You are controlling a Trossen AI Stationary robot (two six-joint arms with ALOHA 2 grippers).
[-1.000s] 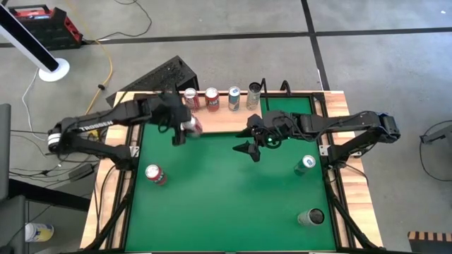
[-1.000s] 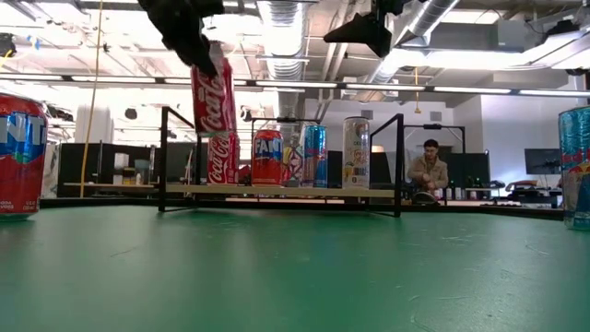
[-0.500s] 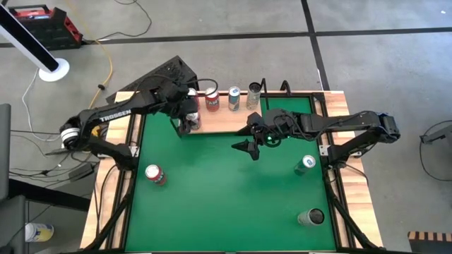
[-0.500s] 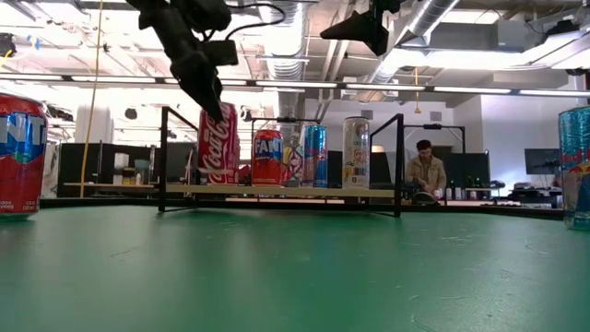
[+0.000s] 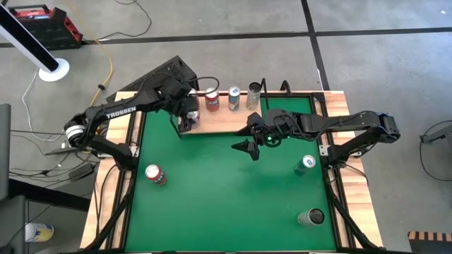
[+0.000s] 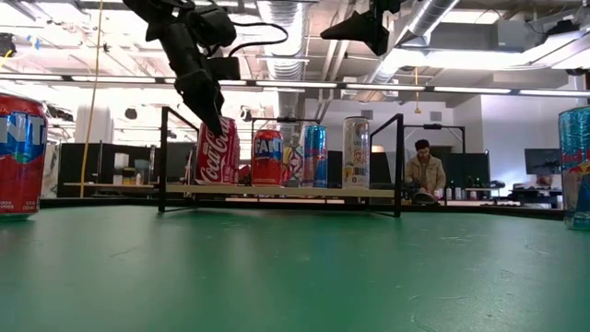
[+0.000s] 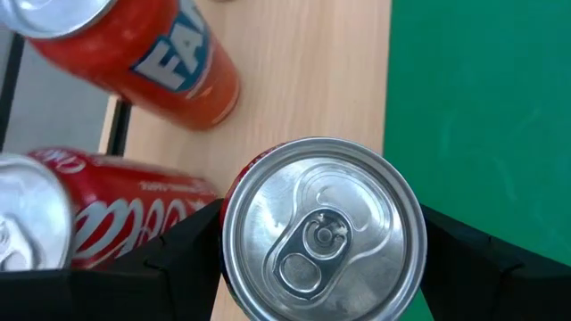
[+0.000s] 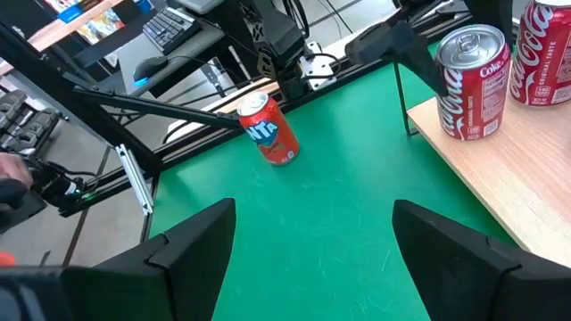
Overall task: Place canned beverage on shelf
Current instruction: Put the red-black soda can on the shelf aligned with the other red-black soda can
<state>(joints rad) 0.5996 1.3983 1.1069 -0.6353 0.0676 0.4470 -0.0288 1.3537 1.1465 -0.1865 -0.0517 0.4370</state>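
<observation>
Left gripper (image 5: 186,113) closed around Coca-Cola can (image 7: 323,229), fingers (image 7: 183,267) on opposite sides of upper wall. Can upright at left end of shelf (image 5: 233,120), just beside a 2nd Coca-Cola can (image 7: 116,218); base apparently on the board, contact not confirmed. Judged rigid, smooth, slippery, moderately heavy if full; side grip below rim advisable. Right gripper (image 5: 248,142) spread open, empty, above table centre, near shelf's front edge.
</observation>
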